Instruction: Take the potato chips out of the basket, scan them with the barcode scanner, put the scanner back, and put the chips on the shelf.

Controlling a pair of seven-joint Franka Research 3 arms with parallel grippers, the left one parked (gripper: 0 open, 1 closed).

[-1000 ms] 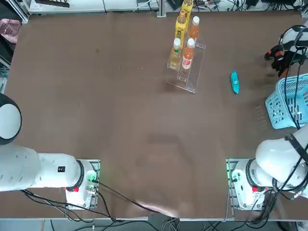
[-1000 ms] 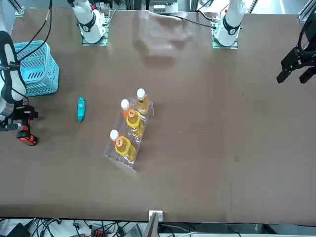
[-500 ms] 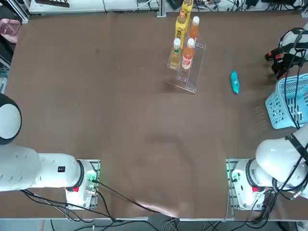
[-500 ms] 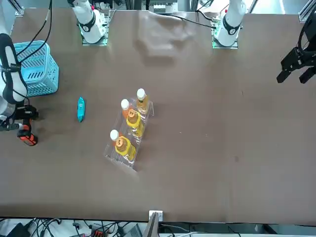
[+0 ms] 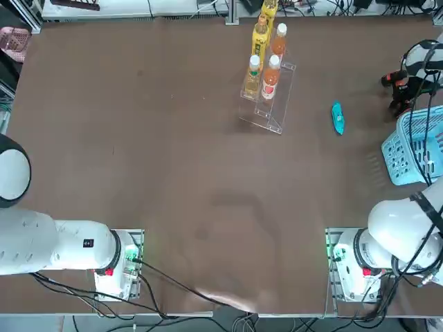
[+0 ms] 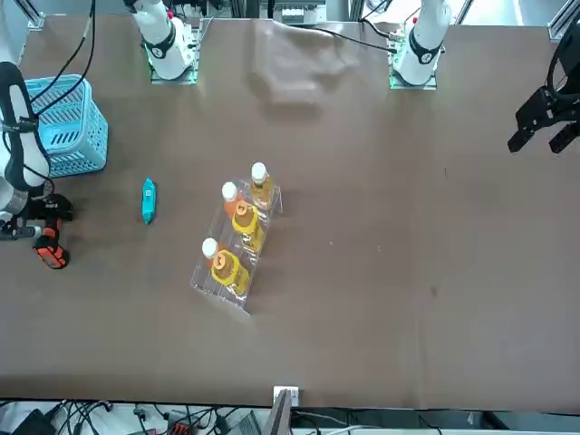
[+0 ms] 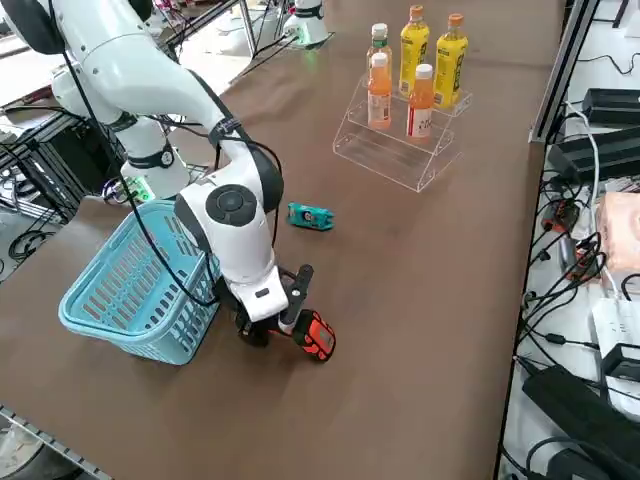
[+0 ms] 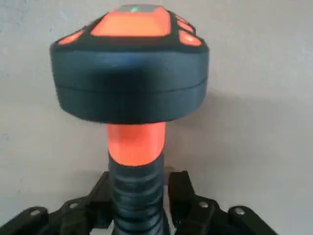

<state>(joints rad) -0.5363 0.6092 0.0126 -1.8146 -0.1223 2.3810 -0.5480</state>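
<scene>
Right wrist view: my right gripper [image 8: 139, 205] straddles the scanner [image 8: 132, 93] handle, jaws parted, a sliver of gap on 1 side, so I judge the hold released. If I lift crooked, a finger [image 8: 182, 193] could snag the handle and drag the scanner. In the top view, the chips [image 5: 337, 118] lie on the table at 9 o'clock from the gripper, well apart; the basket [image 5: 415, 149] is at 6, the shelf [image 5: 268, 93] beyond the chips.
</scene>
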